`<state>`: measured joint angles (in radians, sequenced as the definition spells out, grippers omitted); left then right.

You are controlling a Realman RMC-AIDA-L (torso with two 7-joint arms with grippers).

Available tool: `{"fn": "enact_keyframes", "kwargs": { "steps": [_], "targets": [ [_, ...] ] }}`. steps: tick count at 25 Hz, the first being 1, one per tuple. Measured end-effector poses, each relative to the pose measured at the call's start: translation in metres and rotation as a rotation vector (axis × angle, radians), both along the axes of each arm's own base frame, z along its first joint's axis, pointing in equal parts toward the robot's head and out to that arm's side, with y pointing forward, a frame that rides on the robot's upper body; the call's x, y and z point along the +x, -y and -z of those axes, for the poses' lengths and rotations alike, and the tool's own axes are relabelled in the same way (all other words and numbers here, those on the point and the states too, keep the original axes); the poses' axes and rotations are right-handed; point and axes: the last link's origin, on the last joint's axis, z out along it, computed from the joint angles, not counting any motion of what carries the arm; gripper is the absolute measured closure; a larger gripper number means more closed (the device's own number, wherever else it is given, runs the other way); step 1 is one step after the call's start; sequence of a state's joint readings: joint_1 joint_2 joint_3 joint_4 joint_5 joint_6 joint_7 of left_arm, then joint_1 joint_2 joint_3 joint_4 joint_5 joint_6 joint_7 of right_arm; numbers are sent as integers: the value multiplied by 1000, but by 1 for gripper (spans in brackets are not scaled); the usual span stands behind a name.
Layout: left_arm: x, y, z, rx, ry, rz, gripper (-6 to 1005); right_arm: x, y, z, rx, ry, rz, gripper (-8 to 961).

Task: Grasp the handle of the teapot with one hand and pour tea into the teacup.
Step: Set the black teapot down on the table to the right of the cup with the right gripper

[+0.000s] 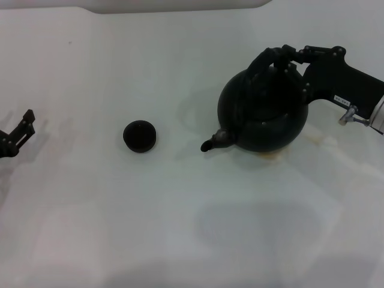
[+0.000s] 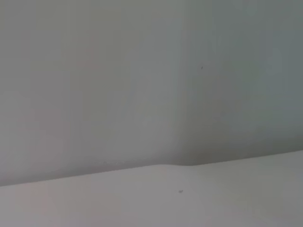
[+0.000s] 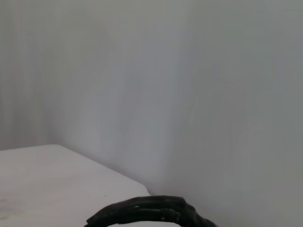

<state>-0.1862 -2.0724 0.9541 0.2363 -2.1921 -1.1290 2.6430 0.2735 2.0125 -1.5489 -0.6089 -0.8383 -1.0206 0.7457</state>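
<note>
The black round teapot (image 1: 264, 114) is at the right in the head view, its spout (image 1: 215, 141) pointing left toward the teacup. A shadow lies on the table well in front of it. My right gripper (image 1: 283, 55) comes in from the right and is shut on the arched handle (image 1: 258, 69) at its top. The handle also shows in the right wrist view (image 3: 151, 210). The tiny black teacup (image 1: 140, 136) stands on the table, apart from the spout to its left. My left gripper (image 1: 23, 129) is parked at the far left, open and empty.
The white table (image 1: 180, 228) spreads all around. Its far edge meets a pale wall, seen in the left wrist view (image 2: 165, 166). A faint yellowish stain (image 1: 270, 155) lies under the teapot.
</note>
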Motion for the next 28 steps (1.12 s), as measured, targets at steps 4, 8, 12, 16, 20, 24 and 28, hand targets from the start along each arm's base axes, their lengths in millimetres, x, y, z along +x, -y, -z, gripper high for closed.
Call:
{"fn": "enact_keyframes", "kwargs": {
  "steps": [4,8,12,16,20,24,28],
  "targets": [
    [1,-2,0,0,1,4,200,0,0,0,0,2,0,800],
    [2,-3,0,0,2,6,200,1,0,0,0,6,3,778],
    [2,-4,0,0,2,9,199,3,0,2,-8,14,8,777],
    [3,-5,0,0,2,11,199,6,0,5,-17,26,8,774],
    [4,-6,0,0,3,15,198,6,0,5,-8,48,-10,764],
    [5,-7,0,0,3,17,198,6,0,5,-6,54,-16,754],
    [6,-8,1,0,4,20,198,5,1,4,-9,48,-25,744]
  ]
}}
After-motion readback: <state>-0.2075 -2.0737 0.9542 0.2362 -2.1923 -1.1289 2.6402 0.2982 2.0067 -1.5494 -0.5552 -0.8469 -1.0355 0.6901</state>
